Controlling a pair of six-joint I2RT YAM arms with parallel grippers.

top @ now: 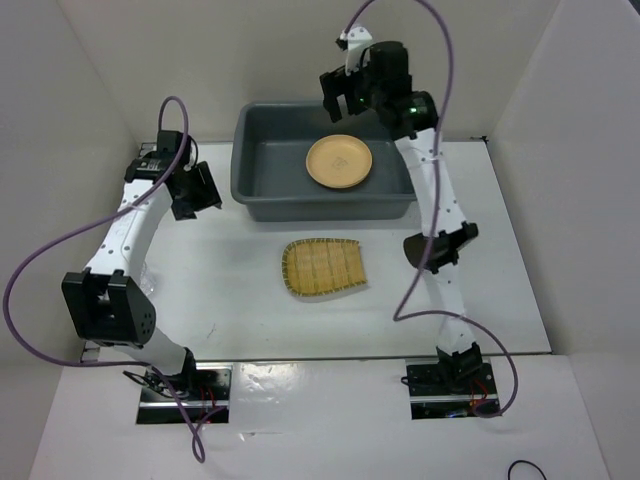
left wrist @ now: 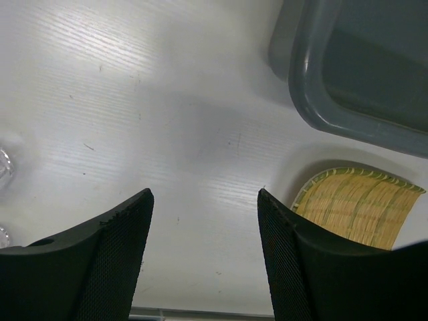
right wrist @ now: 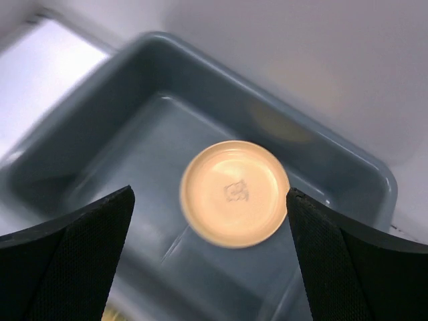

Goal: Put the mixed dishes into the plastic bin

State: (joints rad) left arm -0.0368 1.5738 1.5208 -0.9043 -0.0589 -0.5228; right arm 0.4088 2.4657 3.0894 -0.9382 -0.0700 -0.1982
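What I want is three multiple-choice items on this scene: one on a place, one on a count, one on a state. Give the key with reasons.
1. Where is the bamboo tray? A inside the bin; B on the table in front of the bin; C under the bin.
2. How many plates lie in the bin? A none; B three; C one.
3. How is the right gripper? A open and empty; B shut on a plate; C shut on the tray.
Key: 1 B, the tray lies flat on the white table, apart from the bin's wall. 2 C, a single yellow plate rests on the bin's floor. 3 A, its fingers stand wide apart above the bin, nothing between them.
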